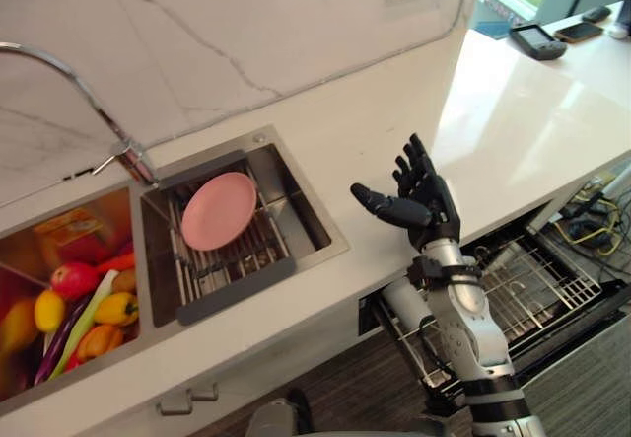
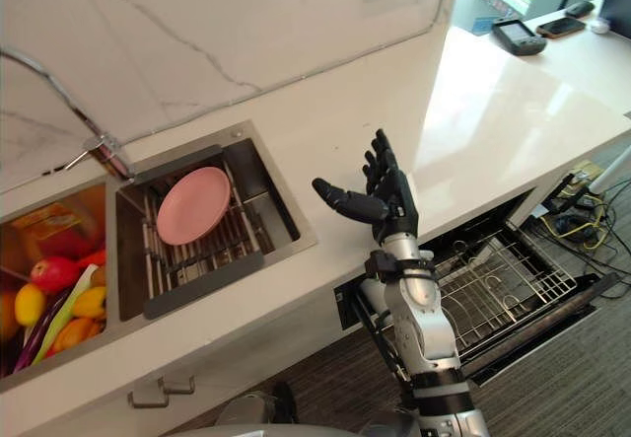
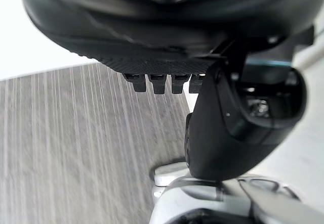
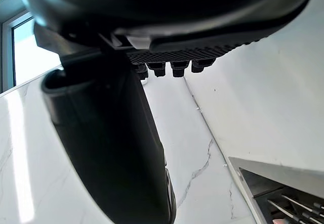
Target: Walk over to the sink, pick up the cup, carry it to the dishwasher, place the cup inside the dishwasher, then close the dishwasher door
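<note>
1. Looking at the dark right hand [image 1: 426, 200]: spread wide, thumb out, holding nothing, raised over the white stone counter [image 1: 513, 131] just right of the stainless steel sink [image 1: 330, 245].
2. Spotting the dark left hand [image 3: 167, 32] hanging relaxed and empty above the grey wood-grain floor [image 3: 61, 143].
3. Can't place the cup from here. Finding a round pink plate [image 1: 219, 210] lying on the dark slatted rack [image 1: 232, 284] inside the sink.
4. Biggest worry: reaching in anyway and closing on the plate, or knocking it off the rack with stiff fingers.
5. Also eyeing the open dishwasher [image 2: 537, 324], wire rack [image 1: 537, 279] pulled out right below the right arm. Easy to clip on a low swing.
6. Probably worth scanning for the cup before committing.
</note>
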Tool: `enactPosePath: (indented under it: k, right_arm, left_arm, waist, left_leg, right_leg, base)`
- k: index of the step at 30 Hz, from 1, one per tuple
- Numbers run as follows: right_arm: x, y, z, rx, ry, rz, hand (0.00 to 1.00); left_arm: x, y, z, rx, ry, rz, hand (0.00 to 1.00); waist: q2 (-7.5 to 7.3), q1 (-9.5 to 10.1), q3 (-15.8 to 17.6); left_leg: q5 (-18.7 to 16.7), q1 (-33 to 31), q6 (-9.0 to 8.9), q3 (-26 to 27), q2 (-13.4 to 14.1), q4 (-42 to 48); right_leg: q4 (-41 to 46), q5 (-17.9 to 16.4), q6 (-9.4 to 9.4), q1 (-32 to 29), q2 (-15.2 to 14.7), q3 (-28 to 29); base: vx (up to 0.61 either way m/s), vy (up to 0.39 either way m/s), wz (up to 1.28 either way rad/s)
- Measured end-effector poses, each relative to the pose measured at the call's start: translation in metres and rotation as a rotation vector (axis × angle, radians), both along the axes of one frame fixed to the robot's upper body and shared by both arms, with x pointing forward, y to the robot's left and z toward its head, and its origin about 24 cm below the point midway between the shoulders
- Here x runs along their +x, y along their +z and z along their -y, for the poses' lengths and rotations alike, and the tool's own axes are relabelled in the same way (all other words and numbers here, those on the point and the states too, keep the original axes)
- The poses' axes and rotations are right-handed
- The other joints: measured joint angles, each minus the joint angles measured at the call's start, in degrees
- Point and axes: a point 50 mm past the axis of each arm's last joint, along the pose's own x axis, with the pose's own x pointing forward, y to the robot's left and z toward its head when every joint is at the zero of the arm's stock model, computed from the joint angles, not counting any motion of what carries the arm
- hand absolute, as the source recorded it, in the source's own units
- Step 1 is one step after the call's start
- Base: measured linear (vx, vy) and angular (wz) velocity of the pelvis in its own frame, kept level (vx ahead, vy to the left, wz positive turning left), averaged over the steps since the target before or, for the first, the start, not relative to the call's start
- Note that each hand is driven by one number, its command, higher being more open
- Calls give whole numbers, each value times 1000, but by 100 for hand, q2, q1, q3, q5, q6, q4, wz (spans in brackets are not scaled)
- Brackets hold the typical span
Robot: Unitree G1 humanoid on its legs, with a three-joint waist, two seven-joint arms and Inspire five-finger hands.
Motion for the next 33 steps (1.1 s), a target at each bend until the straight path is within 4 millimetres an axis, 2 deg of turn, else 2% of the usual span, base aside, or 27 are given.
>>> enactPosePath:
  k: [1, 2, 3, 5, 6, 8, 9, 11, 13, 15, 16, 18, 21, 25, 27, 33]
  right_arm:
    - [1, 0, 1, 3, -12, -3, 100]
    - [1, 2, 6, 11, -46, 6, 100]
    - [1, 2, 11, 23, -88, 4, 100]
    - [0, 2, 17, 34, -142, -2, 100]
    - [-2, 0, 23, 44, -189, -16, 100]
    - [-8, -6, 29, 40, -230, -41, 100]
    - [-13, -11, 34, 26, -258, -56, 100]
    - [-18, -11, 39, 30, -278, -54, 100]
    - [-24, -7, 45, 44, -296, -25, 100]
    - [-26, -4, 48, 45, -299, 3, 100]
    - [-27, -3, 50, 45, -303, 16, 100]
    - [-29, -2, 55, 46, -319, 32, 100]
    - [-36, -4, 71, 40, -365, 39, 100]
    - [-37, -3, 72, 33, -351, 57, 100]
    - [-36, -2, 70, 40, -345, 63, 100]
    - [-40, -4, 77, 54, -377, 59, 100]
  left_arm:
    - [-4, -1, 1, 0, -10, -17, 100]
    - [-9, -1, 4, -4, -45, -32, 100]
    - [-8, -1, 3, -3, -58, -25, 100]
    - [-4, -1, 2, -12, -84, -6, 100]
    - [-2, 0, 3, -20, -87, 15, 100]
    - [0, 0, 3, -30, -88, 26, 100]
    - [-2, -1, 5, -39, -79, 25, 100]
    - [-4, -1, 6, -45, -52, 19, 100]
    - [-13, -2, 7, -54, 4, 3, 100]
    - [-21, -2, 6, -50, 53, -14, 100]
    - [-24, -2, 5, -46, 89, -22, 100]
    - [-24, -2, 4, -44, 116, -26, 100]
    - [-24, -1, 0, -41, 141, -21, 100]
    - [-30, 0, -5, -51, 241, -28, 100]
    - [-32, 0, -8, -50, 279, -23, 100]
    - [-38, 0, -10, -35, 343, -46, 100]
  waist:
    - [45, 43, -27]
    - [52, 72, -30]
    - [-6, 116, 1]
    - [14, 124, -1]
    - [-19, 183, 37]
    - [-18, 238, 49]
    - [-1, 238, 59]
    - [4, 229, 60]
    - [-21, 221, 46]
    - [-45, 222, 32]
    - [-65, 224, 16]
    - [-102, 202, -9]
    - [-226, 172, -76]
    - [-375, 235, -158]
    - [-449, 289, -205]
    - [-504, 269, -204]
  left_leg:
    - [-180, 24, -189, -9, 129, 230]
    - [-497, 20, -319, -22, 105, 456]
    - [-691, -26, -205, -16, -47, 645]
    - [-873, -203, -28, -86, -147, 895]
    - [-980, -299, 146, -102, -268, 1027]
    - [-1015, -303, 222, -184, -428, 1008]
    - [-999, -256, 271, -266, -588, 857]
    - [-896, -164, 386, -377, -769, 524]
    - [-577, 106, 396, -434, -1022, -239]
    - [-268, 305, 373, -479, -1195, -742]
    - [-126, 404, 497, -531, -1300, -981]
    - [17, 470, 730, -717, -1440, -1192]
    - [177, 644, 898, -1107, -1608, -1361]
    - [184, 933, 838, -1411, -1676, -1428]
    - [148, 1004, 681, -1502, -1661, -1500]
    - [133, 1183, 645, -1178, -1538, -1819]
  right_leg:
    - [61, 22, 40, -4, -19, 41]
    - [100, 101, 169, 35, -139, 105]
    - [-60, 285, 220, 157, -265, 99]
    - [-421, 572, 52, 344, -252, 21]
    - [-720, 914, -211, 428, -246, 77]
    - [-691, 1091, -466, 433, -226, 386]
    - [-406, 932, -552, 381, -107, 821]
    - [-39, 668, -512, 323, 95, 1118]
    - [393, 221, -467, 173, 507, 1332]
    - [321, -46, -384, 143, 819, 1375]
    - [160, -179, -366, 145, 969, 1400]
    - [-97, -219, -374, 161, 1105, 1472]
    - [-457, -221, -373, 371, 1196, 1549]
    - [-691, -193, -417, 570, 1311, 1560]
    - [-857, -200, -429, 761, 1388, 1580]
    - [-1260, -160, -358, 928, 1495, 1714]
  base:
    - [-58, 223, -9]
    - [-114, 306, -6]
    - [-125, 343, 9]
    - [-133, 390, 26]
    - [-136, 399, 28]
    - [-90, 346, 41]
    - [-57, 274, 52]
    - [-32, 177, 50]
    - [23, 130, 42]
    - [51, 94, 19]
    - [72, 85, 18]
    - [85, 37, 39]
    - [134, -15, 75]
    - [97, -60, 49]
    - [31, -100, 19]
    - [-13, -71, -18]
